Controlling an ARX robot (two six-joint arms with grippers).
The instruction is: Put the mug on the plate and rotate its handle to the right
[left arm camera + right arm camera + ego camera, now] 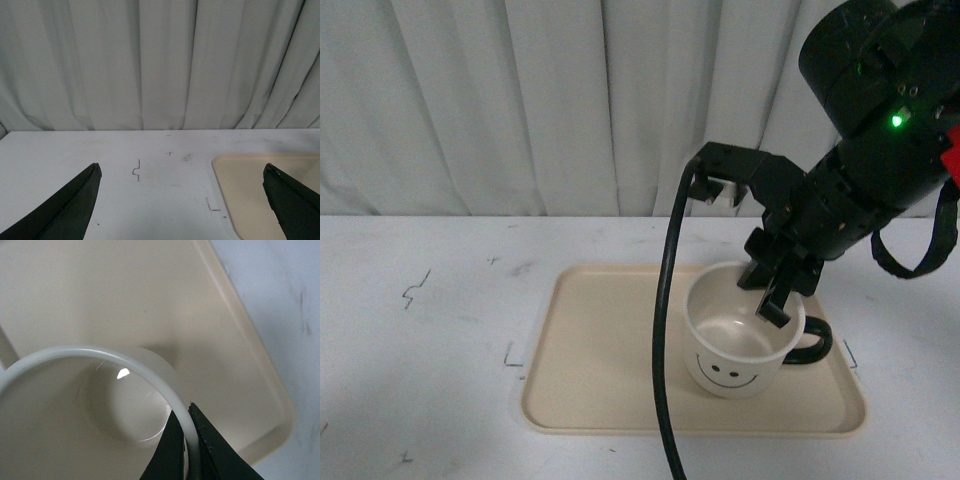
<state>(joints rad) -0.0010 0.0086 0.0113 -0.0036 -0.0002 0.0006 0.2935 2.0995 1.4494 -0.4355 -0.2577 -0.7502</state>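
Pinching the mug point(735, 345) by its rim, the right gripper point(782, 298) stands over the plate point(590, 380).

Its fingers point(210, 450) are clamped on the rim wall, one inside and one outside, close to the handle point(815, 345). The left gripper point(181, 167) hangs spread wide and empty over the tabletop point(420, 330). The mug appears to sit on the plate's right half, long axis upright, mouth up, smiley towards the robot and handle pointing to the robot's right. With so thin and off-centre a grip, any pull away before the fingers part could tip the mug or drag it towards the plate's right rim, and a further twist would swing the handle off its heading.
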